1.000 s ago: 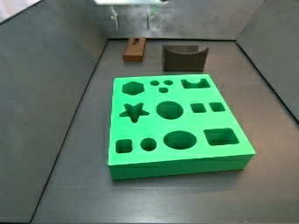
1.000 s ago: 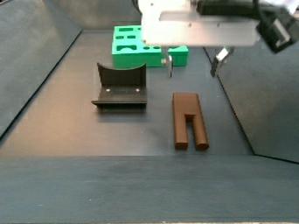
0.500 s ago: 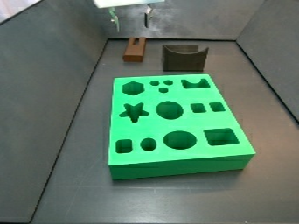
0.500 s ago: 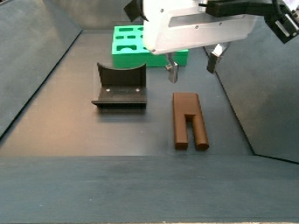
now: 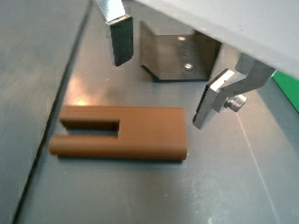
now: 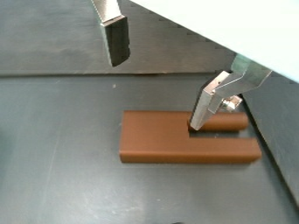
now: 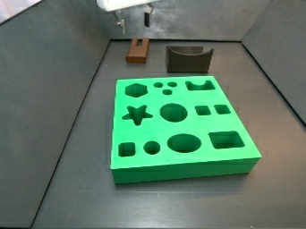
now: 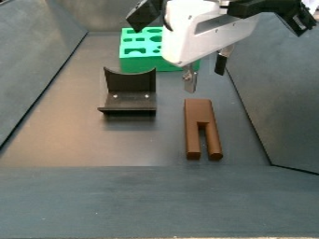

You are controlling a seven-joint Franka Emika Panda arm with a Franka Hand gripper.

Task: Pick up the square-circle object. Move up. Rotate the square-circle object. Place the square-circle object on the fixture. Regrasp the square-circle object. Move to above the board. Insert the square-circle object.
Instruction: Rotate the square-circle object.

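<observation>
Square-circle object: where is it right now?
The square-circle object lies flat on the floor beside the fixture, untouched, with the open hand above it.

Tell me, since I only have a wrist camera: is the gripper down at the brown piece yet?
Observer: Not yet. In a side view the gripper hangs open above the square-circle object, apart from it, with nothing between its fingers.
Operator: Where is the board from there?
Observer: The board lies flat on the floor; the fixture and the piece sit side by side off one of its short ends.
Operator: Any cutouts already filled?
Observer: None. Every cutout in the board shows empty.
</observation>
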